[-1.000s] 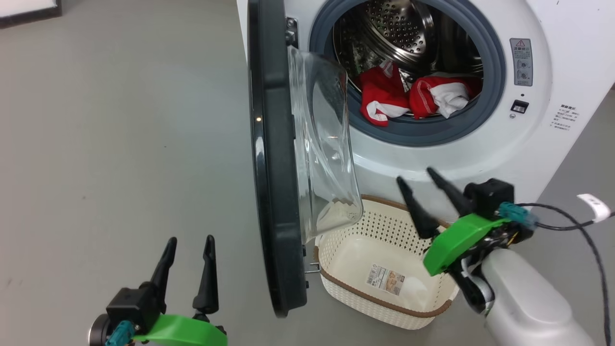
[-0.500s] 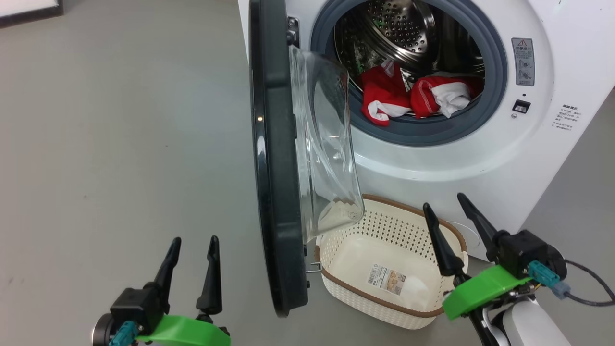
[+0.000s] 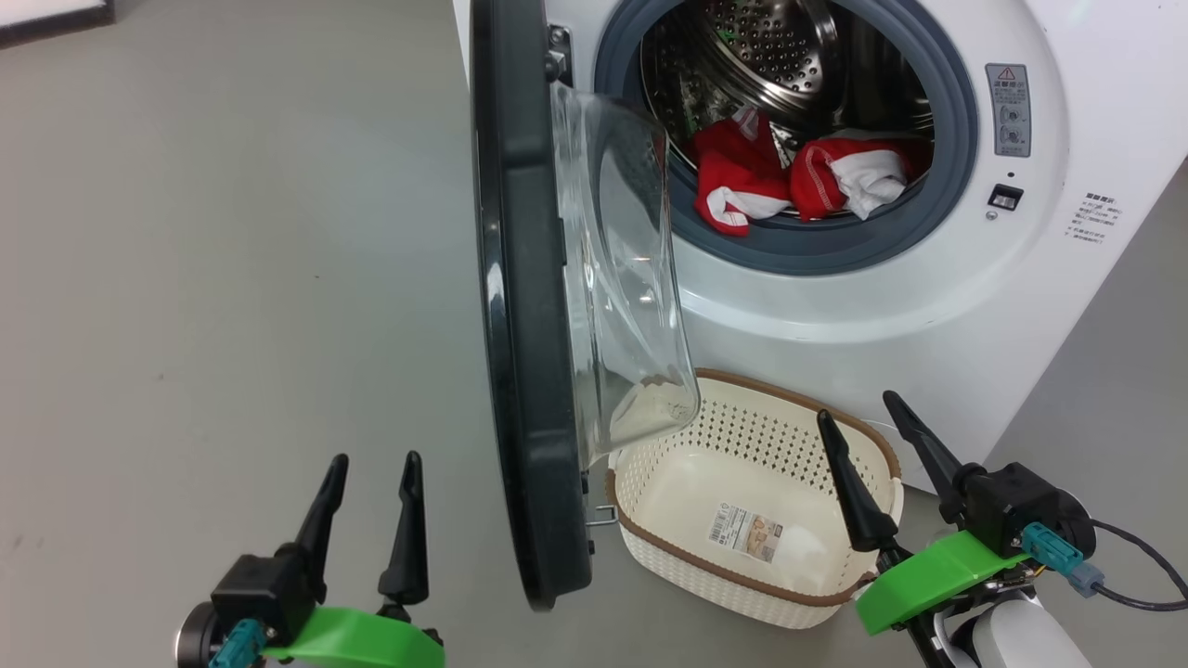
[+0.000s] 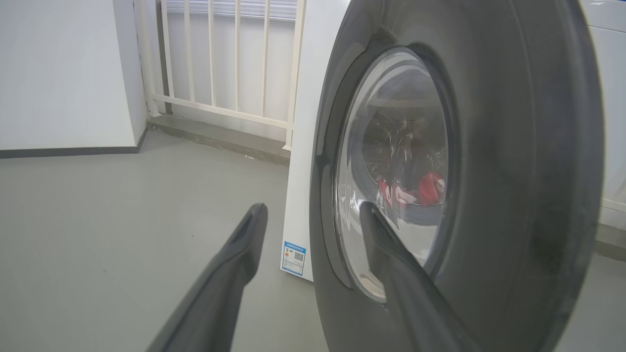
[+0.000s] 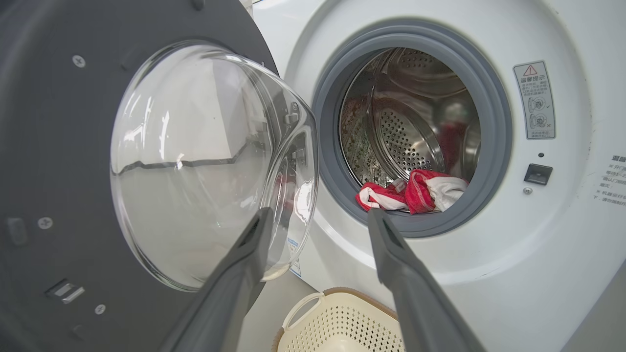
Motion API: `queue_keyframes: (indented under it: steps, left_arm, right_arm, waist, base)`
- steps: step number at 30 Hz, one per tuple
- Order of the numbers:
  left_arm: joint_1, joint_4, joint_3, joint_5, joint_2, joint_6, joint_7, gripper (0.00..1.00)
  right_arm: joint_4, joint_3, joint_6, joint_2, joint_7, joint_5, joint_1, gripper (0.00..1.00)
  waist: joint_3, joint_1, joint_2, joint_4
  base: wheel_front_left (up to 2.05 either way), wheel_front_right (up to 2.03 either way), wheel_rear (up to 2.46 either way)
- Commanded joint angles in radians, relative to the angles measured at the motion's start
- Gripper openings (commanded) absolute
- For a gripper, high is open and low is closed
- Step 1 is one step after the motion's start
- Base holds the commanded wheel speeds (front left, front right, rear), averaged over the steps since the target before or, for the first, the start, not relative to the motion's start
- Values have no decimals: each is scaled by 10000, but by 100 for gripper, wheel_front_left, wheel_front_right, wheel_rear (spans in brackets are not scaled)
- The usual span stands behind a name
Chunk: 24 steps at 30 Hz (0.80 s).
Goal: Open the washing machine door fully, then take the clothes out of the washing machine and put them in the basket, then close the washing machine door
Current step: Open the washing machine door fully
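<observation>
Clothes (image 3: 798, 181): front lip of drum (image 3: 789, 56), above and ahead of my right gripper (image 3: 856, 406).
Left gripper (image 3: 376, 458): farther, outer side of the washing machine door (image 3: 520, 371).
Both: spread, empty.

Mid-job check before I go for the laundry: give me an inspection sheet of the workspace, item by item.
Surface: grey floor, smooth, with a few faint marks.
Job's things: washing machine door swung open, edge-on in the head view. Red and white clothes lie at the front of the drum inside the washing machine. The basket sits on the floor below the opening, holding only a sticker on its bottom.
Clutter: nothing seen.
Grippers: left gripper open, holding nothing, on the door's outer side. Right gripper open, holding nothing, at the basket's right end.
Cables: a black cable trails from the right wrist.
Surroundings: white railing and white wall beyond the machine.
</observation>
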State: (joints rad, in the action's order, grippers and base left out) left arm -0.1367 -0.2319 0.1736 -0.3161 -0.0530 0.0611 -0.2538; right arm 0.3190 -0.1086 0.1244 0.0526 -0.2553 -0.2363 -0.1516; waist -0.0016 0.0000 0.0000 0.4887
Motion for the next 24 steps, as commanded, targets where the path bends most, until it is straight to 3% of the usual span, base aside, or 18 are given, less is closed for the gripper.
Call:
queue_keyframes:
  steps: [1, 13, 14, 15, 16, 24]
  left_arm:
    - [-147, 263, -352, 126, -103, -28, -79, 100]
    - [-165, 176, -321, 253, -72, -15, -79, 100]
    - [-166, 157, -304, 265, -71, -22, -79, 90]
    - [-171, 140, -290, 277, -70, -31, -79, 33]
    - [-181, 139, -284, 292, -69, -42, -79, 0]
    - [-475, 755, -382, 358, -48, -176, -80, 0]
  right_arm:
    - [-237, -225, 63, -23, -64, 49, -164, 100]
    - [-39, -345, 63, -24, -64, 101, -264, 100]
    - [-24, -366, 63, -24, -64, 95, -274, 100]
    - [-13, -384, 63, -24, -64, 81, -285, 100]
    - [-11, -391, 63, -24, -64, 65, -294, 100]
    - [5, -338, 63, -24, -64, -3, -335, 100]
  waist:
    - [16, 0, 0, -1]
    - [123, 0, 0, -25]
    - [121, 0, 0, -31]
    - [119, 0, 0, -38]
    - [115, 0, 0, -45]
    - [86, 0, 0, -85]
  base:
    - [0, 0, 0]
    - [0, 0, 0]
    - [0, 0, 0]
    - [0, 0, 0]
    - [0, 0, 0]
    - [0, 0, 0]
